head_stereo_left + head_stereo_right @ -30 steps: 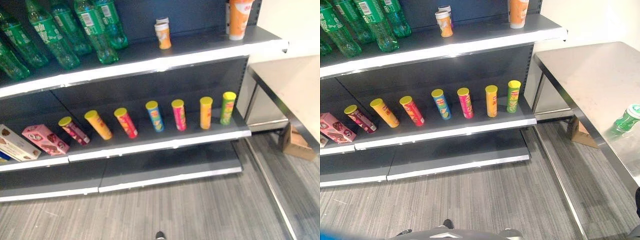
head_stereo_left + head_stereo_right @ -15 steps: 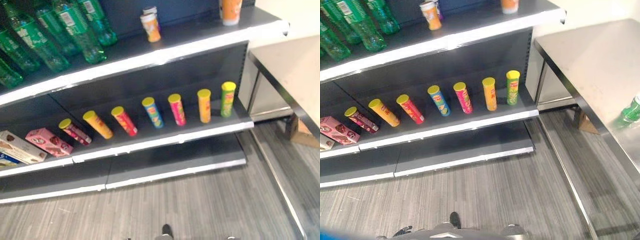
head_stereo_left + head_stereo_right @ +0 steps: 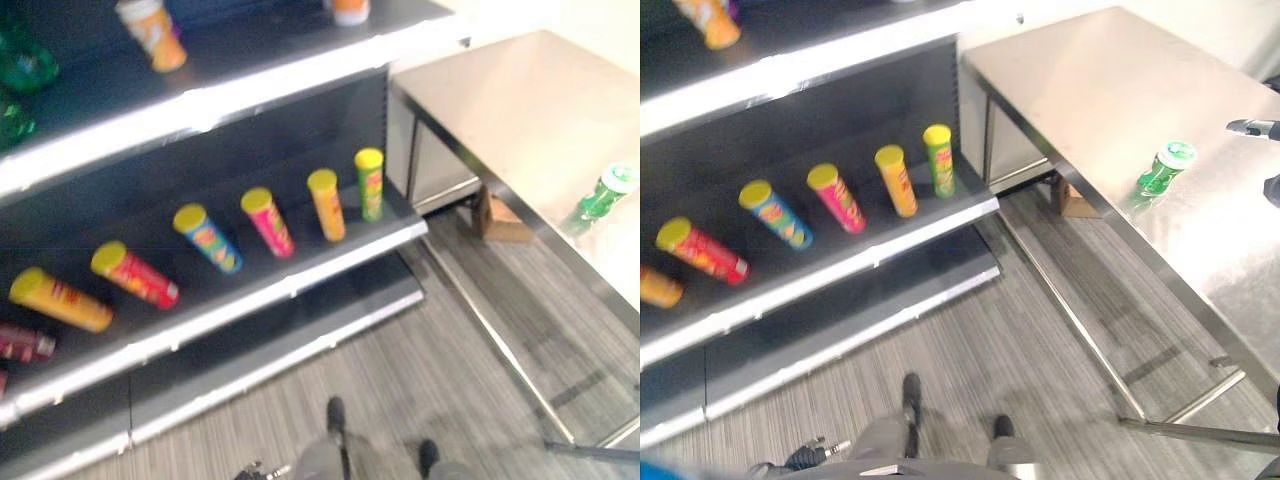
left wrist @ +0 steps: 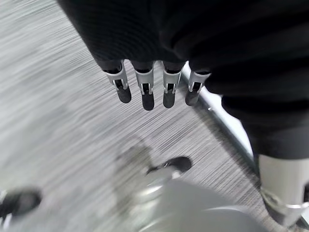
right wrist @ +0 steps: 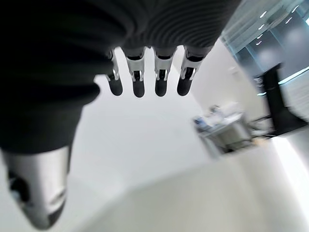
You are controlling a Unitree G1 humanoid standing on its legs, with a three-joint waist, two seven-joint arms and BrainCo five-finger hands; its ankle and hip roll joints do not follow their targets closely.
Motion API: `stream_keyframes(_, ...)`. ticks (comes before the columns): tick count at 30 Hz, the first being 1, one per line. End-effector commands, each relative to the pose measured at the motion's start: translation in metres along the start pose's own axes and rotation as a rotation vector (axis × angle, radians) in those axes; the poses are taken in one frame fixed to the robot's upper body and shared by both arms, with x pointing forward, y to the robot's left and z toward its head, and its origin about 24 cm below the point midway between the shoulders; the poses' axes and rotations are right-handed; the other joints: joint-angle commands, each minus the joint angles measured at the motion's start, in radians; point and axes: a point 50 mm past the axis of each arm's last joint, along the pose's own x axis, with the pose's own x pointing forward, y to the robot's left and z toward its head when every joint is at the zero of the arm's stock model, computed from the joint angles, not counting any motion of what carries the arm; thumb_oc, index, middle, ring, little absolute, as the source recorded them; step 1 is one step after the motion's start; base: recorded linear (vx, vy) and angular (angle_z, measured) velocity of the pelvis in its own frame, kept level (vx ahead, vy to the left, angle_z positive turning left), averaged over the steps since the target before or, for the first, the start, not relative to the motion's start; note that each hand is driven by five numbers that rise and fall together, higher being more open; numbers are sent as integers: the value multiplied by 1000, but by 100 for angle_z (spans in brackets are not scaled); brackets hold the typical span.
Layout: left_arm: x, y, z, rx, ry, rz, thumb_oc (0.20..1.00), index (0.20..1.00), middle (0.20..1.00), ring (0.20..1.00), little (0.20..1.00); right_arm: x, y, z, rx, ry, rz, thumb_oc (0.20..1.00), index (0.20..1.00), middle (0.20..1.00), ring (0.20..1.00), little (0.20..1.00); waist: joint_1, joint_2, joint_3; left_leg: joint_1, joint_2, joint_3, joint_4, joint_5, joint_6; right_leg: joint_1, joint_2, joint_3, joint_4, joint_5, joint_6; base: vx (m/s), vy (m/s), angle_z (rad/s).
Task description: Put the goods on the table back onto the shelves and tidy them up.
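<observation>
A green bottle (image 3: 1164, 168) is standing on the steel table (image 3: 1110, 90) at two o'clock. The left (image 4: 145, 89) hand is hanging and the right (image 5: 145, 77) is held level over the table, both with fingers straight, holding nothing. Snack cans (image 3: 897, 180) are lining the shelf (image 3: 840, 265).

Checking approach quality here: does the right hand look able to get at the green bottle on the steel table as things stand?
Probably yes. The green bottle stands alone on the steel table, with nothing around it, and the right hand is empty, fingers straight. A fingertip shows at the view's right edge beyond the bottle.
</observation>
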Motion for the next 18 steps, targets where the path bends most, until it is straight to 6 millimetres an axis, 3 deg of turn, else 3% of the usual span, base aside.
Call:
stream_keyframes(1, 2, 15, 20, 63, -86, 40, 1000, 1000, 1000, 1000, 1000, 10, -5, 29, 41, -101, -2, 1000, 1000, 1000, 1000, 1000, 38, -71, -33, 16, 56, 10, 64, -88, -77, -17, -15, -4, 55, -42, 59, 82, 175, -57)
stream_keyframes(5, 2, 13, 22, 92, -88, 31, 1000, 1000, 1000, 1000, 1000, 10, 5, 25, 52, -79, 35, 1000, 1000, 1000, 1000, 1000, 30, -77, -42, 37, 40, 28, 71, -114, -56, -33, -35, -9, 99, -43, 78, 61, 126, -33)
stream_keyframes(7, 3, 13, 26, 90, -101, 32, 1000, 1000, 1000, 1000, 1000, 10, 14, 24, 107, -64, 57, 1000, 1000, 1000, 1000, 1000, 30, -74, -34, 72, 28, 54, 62, -139, -32, -82, -54, -35, 229, -32, 105, 19, 175, -15)
stream_keyframes(8, 3, 13, 26, 89, -101, 32, 1000, 1000, 1000, 1000, 1000, 11, 14, 24, 108, -65, 57, 1000, 1000, 1000, 1000, 1000, 31, -75, -33, 73, 27, 56, 61, -139, -32, -84, -55, -33, 234, -34, 106, 2, 81, -23)
stream_keyframes(11, 3, 16, 26, 77, -94, 43, 1000, 1000, 1000, 1000, 1000, 12, 19, 19, 122, -32, 70, 1000, 1000, 1000, 1000, 1000, 33, -77, -20, 109, 17, 72, 52, -153, -17, -125, -74, -58, 339, -3, 116, 29, 48, -30)
stream_keyframes(12, 3, 18, 22, 52, -78, 54, 1000, 1000, 1000, 1000, 1000, 12, 23, 14, 127, -3, 84, 1000, 1000, 1000, 1000, 1000, 37, -85, -15, 138, 9, 83, 47, -169, -13, -146, -106, -89, 386, 47, 121, 77, -7, -17)
stream_keyframes(14, 3, 18, 20, 30, -70, 56, 1000, 1000, 1000, 1000, 1000, 11, 24, 8, 124, 24, 94, 1000, 1000, 1000, 1000, 1000, 39, -88, -19, 150, 9, 83, 47, -178, -20, -147, -136, -112, 341, 67, 118, 92, -91, -8)
stream_keyframes(15, 4, 19, 21, 8, -61, 68, 1000, 1000, 1000, 1000, 1000, 11, 25, 4, 128, 45, 105, 1000, 1000, 1000, 1000, 1000, 37, -80, -17, 145, 25, 70, 52, -181, -38, -164, -156, -123, 258, 73, 109, 53, -131, -4)
stream_keyframes(18, 4, 20, 22, 3, -60, 72, 1000, 1000, 1000, 1000, 1000, 10, 26, 2, 129, 59, 110, 1000, 1000, 1000, 1000, 1000, 33, -82, -13, 146, 30, 63, 54, -183, -46, -172, -160, -124, 204, 90, 108, 38, -139, 10)
